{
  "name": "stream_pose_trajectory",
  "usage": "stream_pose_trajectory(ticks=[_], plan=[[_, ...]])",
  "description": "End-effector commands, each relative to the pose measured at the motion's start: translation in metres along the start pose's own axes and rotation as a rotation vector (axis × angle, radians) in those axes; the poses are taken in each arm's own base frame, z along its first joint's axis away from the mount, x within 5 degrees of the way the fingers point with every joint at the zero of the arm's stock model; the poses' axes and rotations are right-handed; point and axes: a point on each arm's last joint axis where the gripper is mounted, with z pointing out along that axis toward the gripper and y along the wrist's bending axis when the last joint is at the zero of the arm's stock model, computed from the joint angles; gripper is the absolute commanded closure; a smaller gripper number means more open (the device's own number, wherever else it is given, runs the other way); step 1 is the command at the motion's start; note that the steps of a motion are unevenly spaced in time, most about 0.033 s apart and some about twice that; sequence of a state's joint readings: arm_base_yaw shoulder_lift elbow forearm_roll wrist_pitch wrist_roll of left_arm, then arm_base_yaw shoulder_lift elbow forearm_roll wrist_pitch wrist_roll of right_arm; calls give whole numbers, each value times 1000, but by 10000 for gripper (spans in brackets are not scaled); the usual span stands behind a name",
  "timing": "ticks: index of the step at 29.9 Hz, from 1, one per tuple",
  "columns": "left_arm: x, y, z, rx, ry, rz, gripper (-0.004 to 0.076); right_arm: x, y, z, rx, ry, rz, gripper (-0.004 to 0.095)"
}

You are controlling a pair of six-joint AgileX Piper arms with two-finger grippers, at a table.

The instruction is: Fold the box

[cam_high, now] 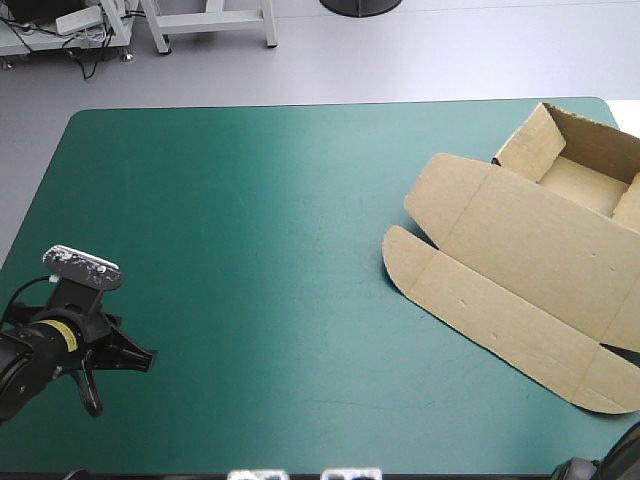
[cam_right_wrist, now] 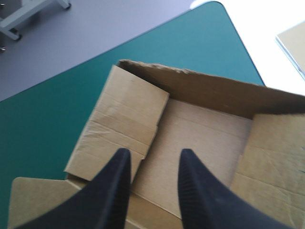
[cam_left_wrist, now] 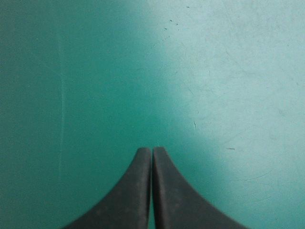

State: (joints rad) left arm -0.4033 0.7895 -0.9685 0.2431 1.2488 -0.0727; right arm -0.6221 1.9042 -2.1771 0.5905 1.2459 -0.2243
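Note:
The brown box (cam_high: pixel 520 250) lies at the table's right side as an open tray (cam_high: pixel 590 180) with raised walls; its lid panel and side flaps lie flat toward the middle. My left gripper (cam_high: pixel 112 378) is raised well above the table near the front left corner, far from the box. In the left wrist view the left gripper (cam_left_wrist: pixel 152 149) is shut, with only the teal-green cover ahead of it. My right gripper (cam_right_wrist: pixel 155 153) is open and empty, raised over the tray (cam_right_wrist: pixel 200 133), with one side wall (cam_right_wrist: pixel 124 119) leaning beside its fingers.
The teal-green table (cam_high: pixel 250 250) stretches wide and bare between my left gripper and the box. The tray's far corner reaches the table's right edge (cam_high: pixel 622 115). A pale flat sheet (cam_right_wrist: pixel 293 45) shows beyond the table's corner in the right wrist view.

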Motion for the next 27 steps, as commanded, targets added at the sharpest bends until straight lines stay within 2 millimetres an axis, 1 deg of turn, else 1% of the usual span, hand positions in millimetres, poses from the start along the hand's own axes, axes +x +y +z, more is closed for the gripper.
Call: stream_pose_trajectory(ticks=[1, 2, 3, 4, 6, 9, 13, 15, 17, 21, 24, 27], plan=[[-4, 2, -7, -6, -35, -14, 731, -6, 54, -48, -130, -120, -166, 841], [-4, 2, -7, -6, -37, -14, 731, -6, 62, -50, -141, -127, -204, 913], [-4, 2, -7, -6, -37, -14, 731, -4, 72, -53, -154, -133, -248, 925], [-4, 2, -7, -6, -37, -14, 731, -2, 85, -56, -174, -137, -290, 926], [-4, 2, -7, -5, -37, -16, 731, 2, 105, -60, -197, -138, -349, 926], [-4, 2, -7, -5, -37, -33, 731, 14, 135, -60, -191, -109, -439, 926], [-4, 2, -7, -5, -37, -34, 731, 38, 172, -54, -99, -30, -604, 926], [-4, 2, -7, -5, -37, -34, 731, 52, 184, -51, -41, 12, -679, 927], [-4, 1, -7, 3, -36, -38, 733, 69, 196, -48, -20, 63, -724, 926], [-4, -2, -7, 32, -33, -47, 733, 108, 207, -42, -68, 177, -771, 926], [-4, -5, -7, 67, -30, -58, 733, 136, 202, -35, -97, 274, -767, 926], [-3, -6, -7, 82, -29, -59, 733, 163, 190, -31, -100, 366, -752, 927]])
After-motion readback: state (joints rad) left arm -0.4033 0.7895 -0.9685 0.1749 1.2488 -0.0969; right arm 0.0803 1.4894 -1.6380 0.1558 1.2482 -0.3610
